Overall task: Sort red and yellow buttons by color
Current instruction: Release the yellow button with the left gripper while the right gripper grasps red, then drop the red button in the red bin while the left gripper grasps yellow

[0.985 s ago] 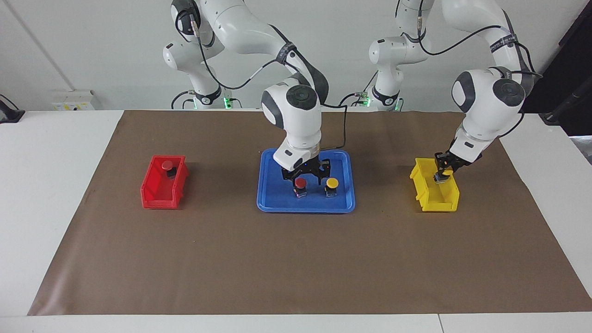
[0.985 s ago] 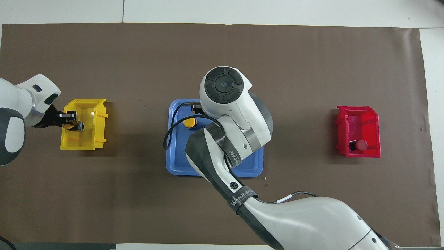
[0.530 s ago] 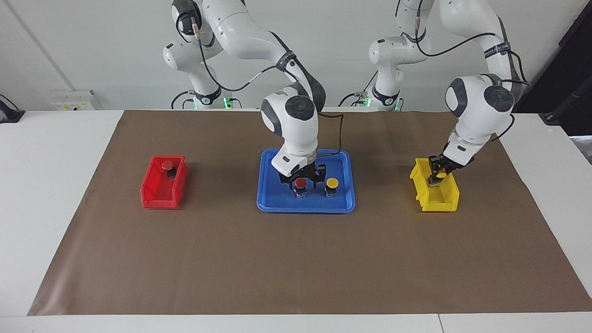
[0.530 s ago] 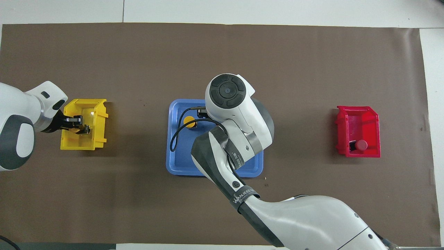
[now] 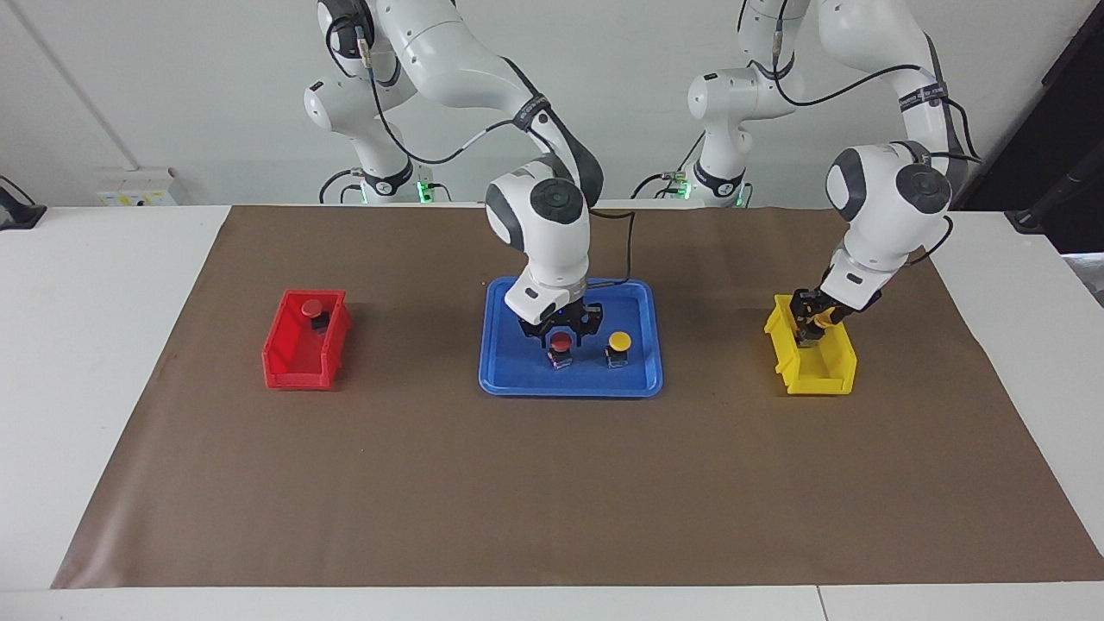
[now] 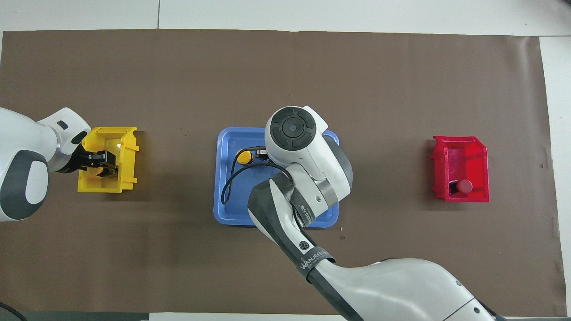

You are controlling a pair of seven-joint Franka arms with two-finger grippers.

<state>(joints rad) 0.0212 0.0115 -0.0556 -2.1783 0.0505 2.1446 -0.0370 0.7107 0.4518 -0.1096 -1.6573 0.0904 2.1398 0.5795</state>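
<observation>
Tray (image 5: pixel 500 379) between red and yellow bins.

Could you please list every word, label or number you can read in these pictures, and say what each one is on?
"WANJEED": on the dark strap around the right arm, overhead view; smaller characters after it are too small to read.
Print on a second strap higher on that arm: too small to read.
Nothing readable on the bins, tray or buttons.
</observation>
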